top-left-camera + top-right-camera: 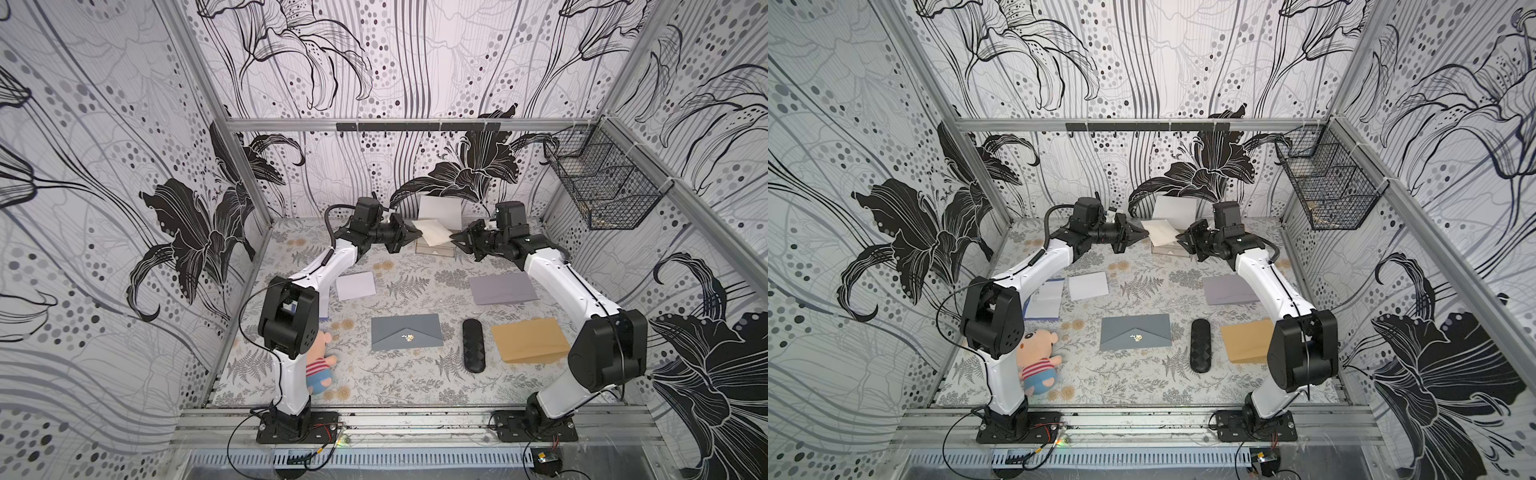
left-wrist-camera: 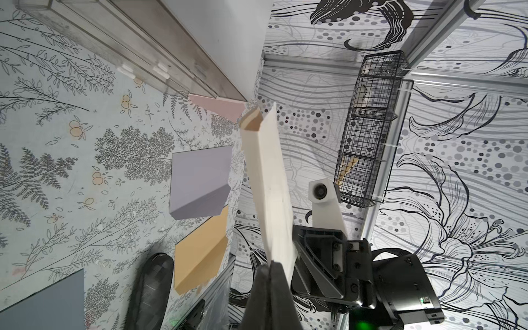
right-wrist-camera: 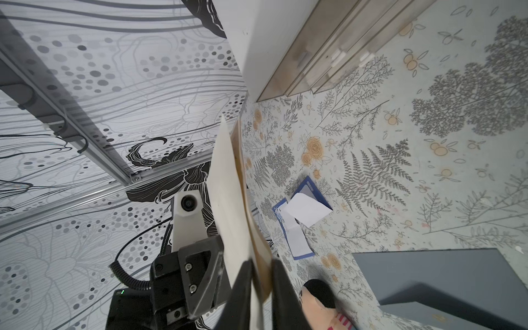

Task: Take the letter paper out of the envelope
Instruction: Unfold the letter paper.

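A cream envelope (image 1: 434, 232) (image 1: 1163, 232) hangs in the air at the back of the table, between my two grippers. My left gripper (image 1: 417, 234) (image 2: 271, 264) is shut on one end of the envelope (image 2: 268, 183). My right gripper (image 1: 453, 237) (image 3: 263, 261) is at the opposite end. Its fingers stand a little apart on either side of a tan layer (image 3: 258, 248) lying against the cream sheet (image 3: 225, 194). Whether that tan layer is the letter paper or the envelope's flap I cannot tell.
A small drawer box with clear fronts and a white top stands by the envelope. On the table lie a grey envelope (image 1: 405, 332), a lilac envelope (image 1: 503, 288), a brown envelope (image 1: 530, 340), a black case (image 1: 473, 345), white paper (image 1: 355, 285) and a plush toy (image 1: 322, 365). A wire basket (image 1: 602, 183) hangs at the right.
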`<state>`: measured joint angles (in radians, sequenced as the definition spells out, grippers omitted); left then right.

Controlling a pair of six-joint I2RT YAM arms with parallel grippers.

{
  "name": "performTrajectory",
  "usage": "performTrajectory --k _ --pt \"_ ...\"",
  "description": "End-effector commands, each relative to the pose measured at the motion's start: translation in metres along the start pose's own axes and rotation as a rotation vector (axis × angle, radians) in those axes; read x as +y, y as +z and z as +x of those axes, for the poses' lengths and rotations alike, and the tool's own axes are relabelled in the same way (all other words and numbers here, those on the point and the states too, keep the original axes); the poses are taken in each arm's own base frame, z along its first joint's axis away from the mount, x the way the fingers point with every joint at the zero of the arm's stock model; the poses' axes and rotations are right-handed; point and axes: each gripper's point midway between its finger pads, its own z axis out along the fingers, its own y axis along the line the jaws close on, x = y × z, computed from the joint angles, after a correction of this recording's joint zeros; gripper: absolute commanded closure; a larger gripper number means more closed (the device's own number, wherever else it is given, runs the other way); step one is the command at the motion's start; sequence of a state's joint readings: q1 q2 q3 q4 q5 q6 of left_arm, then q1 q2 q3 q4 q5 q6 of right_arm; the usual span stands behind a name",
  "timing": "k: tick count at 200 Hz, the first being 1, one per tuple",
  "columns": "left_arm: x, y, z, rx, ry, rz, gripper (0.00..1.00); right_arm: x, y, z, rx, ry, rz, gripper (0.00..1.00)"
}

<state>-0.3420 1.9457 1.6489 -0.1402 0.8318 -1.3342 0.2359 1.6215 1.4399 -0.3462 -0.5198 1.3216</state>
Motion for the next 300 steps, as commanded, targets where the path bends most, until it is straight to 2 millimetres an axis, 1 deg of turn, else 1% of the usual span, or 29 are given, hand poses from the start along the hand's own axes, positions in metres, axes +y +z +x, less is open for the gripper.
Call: performTrajectory --k 1,31,52,59,134,172,208,250,300 --pt "-0.01 0.002 0.001 0.003 0.066 0.0 1.0 -0.006 -0.012 0.008 0.011 -0.038 0.05 0.84" --pt "-0.008 0.004 0.002 0.01 0.068 -0.004 1.0 -0.01 -0.012 0.009 0.019 -0.04 0.062 0.83" --pt "-0.007 0.003 0.003 0.007 0.073 -0.013 1.0 -0.011 -0.017 0.01 0.015 -0.057 0.08 0.75" --pt "-0.007 0.003 0.003 0.005 0.08 -0.021 1.0 -0.011 -0.019 0.011 0.01 -0.065 0.087 0.73" --pt "-0.006 0.001 0.004 0.008 0.093 -0.034 1.0 -0.011 -0.027 0.015 0.006 -0.076 0.086 0.67" --pt "-0.008 0.0 0.004 0.005 0.093 -0.03 1.0 -0.021 -0.023 0.015 0.008 -0.069 0.098 0.66" --pt "-0.01 -0.001 0.007 0.008 0.085 -0.013 1.0 -0.027 -0.014 0.014 0.019 -0.05 0.083 0.6" --pt "-0.009 0.0 0.01 0.013 0.083 -0.015 1.0 -0.02 -0.006 0.009 0.013 -0.027 0.027 0.59" --pt "-0.011 0.003 0.012 0.019 0.081 -0.008 1.0 -0.021 0.001 0.008 0.021 0.01 0.0 0.6"
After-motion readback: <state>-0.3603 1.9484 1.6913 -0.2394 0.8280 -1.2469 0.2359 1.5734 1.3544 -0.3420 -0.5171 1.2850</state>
